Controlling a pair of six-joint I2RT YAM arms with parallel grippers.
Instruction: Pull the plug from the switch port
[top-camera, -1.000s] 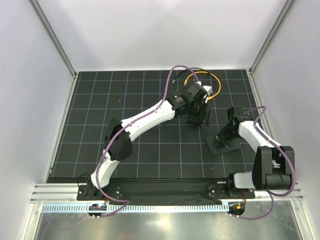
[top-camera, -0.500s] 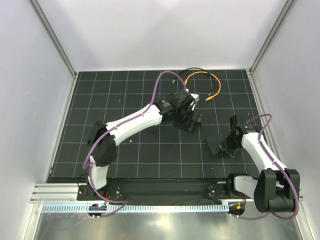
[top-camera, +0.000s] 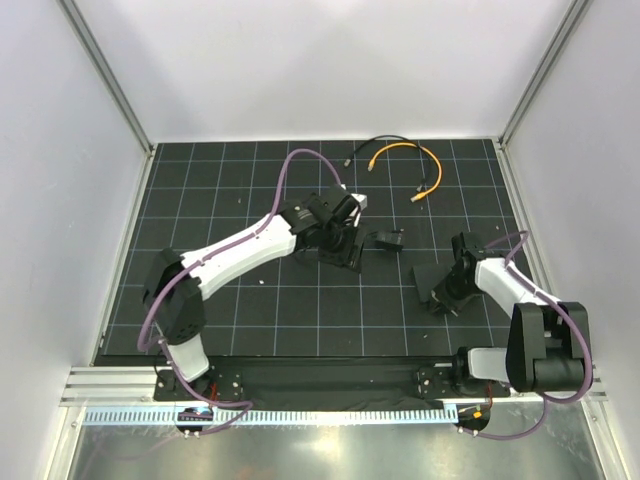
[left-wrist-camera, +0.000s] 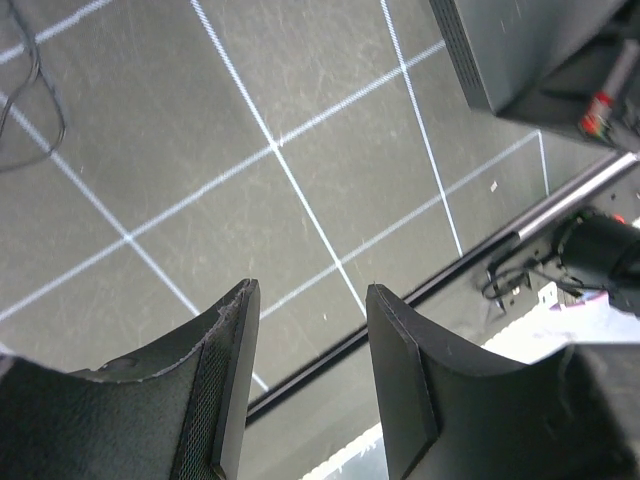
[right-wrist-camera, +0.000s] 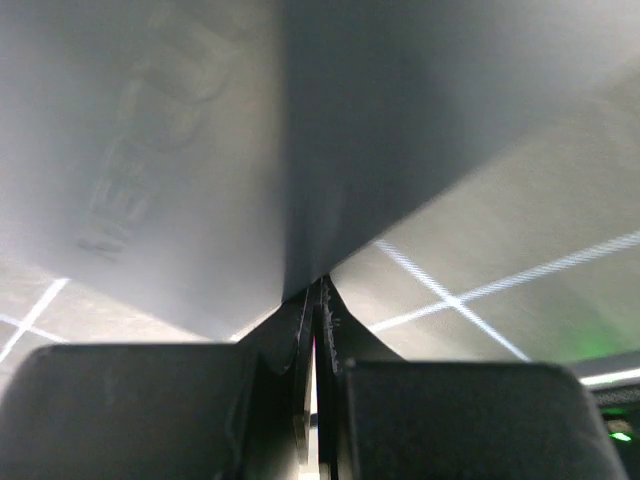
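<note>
The switch, a small flat black box (top-camera: 427, 283), lies on the mat at the right; it also shows in the left wrist view (left-wrist-camera: 510, 40) and fills the top of the right wrist view (right-wrist-camera: 200, 120). I see no cable running into its edge. My right gripper (top-camera: 451, 283) is shut, its tips (right-wrist-camera: 318, 285) pressed against the box. A small black block (top-camera: 388, 240) lies loose on the mat left of the box, apart from it. My left gripper (top-camera: 338, 250) is open and empty (left-wrist-camera: 310, 290) over bare mat, left of the block.
An orange cable (top-camera: 410, 160) and a black cable (top-camera: 385, 142) curl at the back of the mat. A thin black wire (left-wrist-camera: 35, 90) lies near my left gripper. White walls enclose the mat; a metal rail (top-camera: 330, 378) runs along the near edge.
My left arm has drawn back left and nearer, leaving the small black block on the mat. My right gripper has stayed on the box, which shifted slightly.
</note>
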